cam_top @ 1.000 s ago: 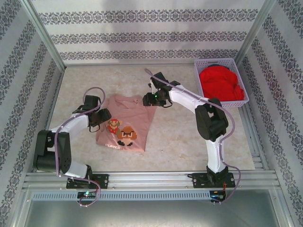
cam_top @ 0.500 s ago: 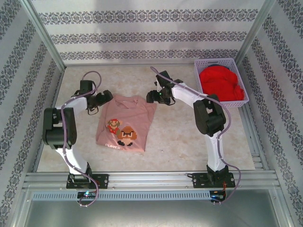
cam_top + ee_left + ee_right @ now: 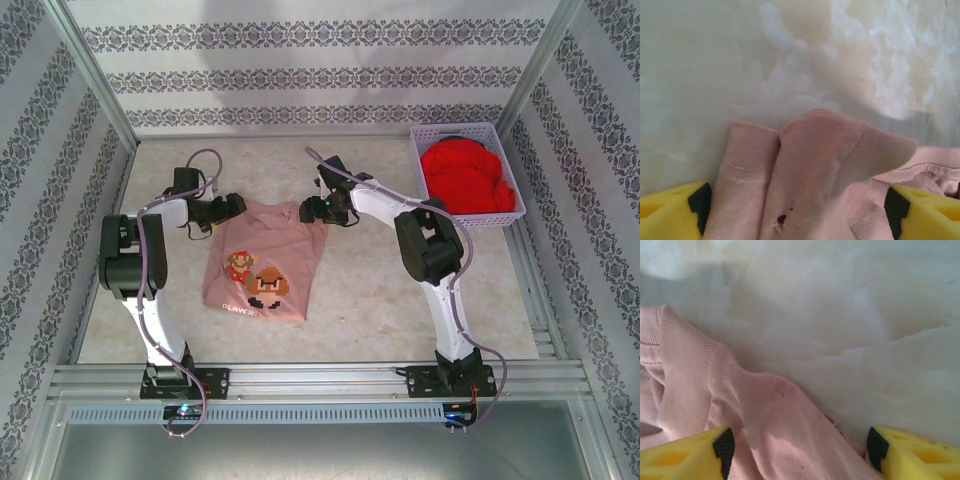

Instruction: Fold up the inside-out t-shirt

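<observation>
both wrist views cut off the inside-out t-shirt [image 3: 810, 165] at the bottom edge, and the yellow fingers [image 3: 670, 212] of the left end effector [image 3: 797, 212] are clipped by the bottom corners. from above, the lettering [image 3: 245, 309] under the print reads "PLAYER". in the basket [image 3: 480, 220] at the far right corner of the surface [image 3: 380, 290], the red garment [image 3: 465, 175] mostly hides a dark thing [image 3: 452, 138].
</observation>
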